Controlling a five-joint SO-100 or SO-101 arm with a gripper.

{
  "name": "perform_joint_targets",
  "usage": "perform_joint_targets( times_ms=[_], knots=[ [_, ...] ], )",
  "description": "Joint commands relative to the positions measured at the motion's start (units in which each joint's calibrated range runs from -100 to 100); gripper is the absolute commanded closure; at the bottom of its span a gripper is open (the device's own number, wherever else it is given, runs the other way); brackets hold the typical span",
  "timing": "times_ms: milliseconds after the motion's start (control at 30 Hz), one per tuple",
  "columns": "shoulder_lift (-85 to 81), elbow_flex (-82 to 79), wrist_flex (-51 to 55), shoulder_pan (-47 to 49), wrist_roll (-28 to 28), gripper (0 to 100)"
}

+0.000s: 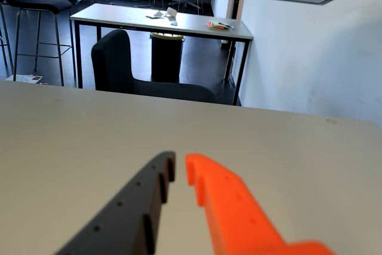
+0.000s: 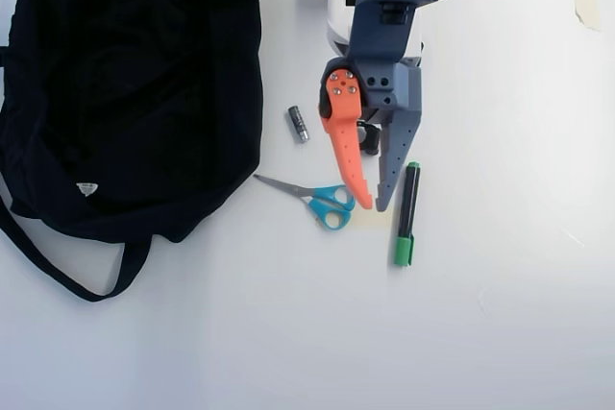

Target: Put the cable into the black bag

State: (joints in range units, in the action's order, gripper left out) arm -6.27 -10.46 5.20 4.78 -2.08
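In the wrist view the gripper enters from the bottom edge, one finger matte dark grey with small round holes and stepped notches along its inner edge, the other glossy orange plastic with a similar toothed profile. The tips sit close, a narrow slit between them, and nothing is held there. Beneath them lies a smooth pale table with a flat, bare surface. Beyond its far edge stand a dark upholstered chair, a cylindrical black bin and a long white desk on thin black legs, with a plain white wall on the right.

In the overhead view the gripper points down the picture from the blue-grey arm; the tapering orange finger and the slimmer grey finger narrow toward their tips, which stand nearly together over the white table, gripping nothing. The black bag fills the upper left, soft crumpled cloth with a small white tag and a looping strap at its lower edge. Between bag and arm lies a small metallic battery. Scissors with steel blades and blue plastic loop handles lie just left of the fingertips. A pen, black barrel with green cap, lies just right of the grey finger. A red cable can be seen at the top of the arm in the overhead view
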Motion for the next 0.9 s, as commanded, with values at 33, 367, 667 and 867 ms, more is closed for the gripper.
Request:
perform_joint_targets(
  times_ms=[33, 367, 667, 867],
  knots=[
    [-1.4, 1.7, 0.5, -0.7, -0.3, 98],
    [-1.9, 1.7, 12.1, -0.7, -0.2, 98],
    [-5.1, 6.4, 47.6, 1.1, -0.2, 98],
    [-7.3, 6.4, 61.9, 0.8, -0.2, 98]
  ],
)
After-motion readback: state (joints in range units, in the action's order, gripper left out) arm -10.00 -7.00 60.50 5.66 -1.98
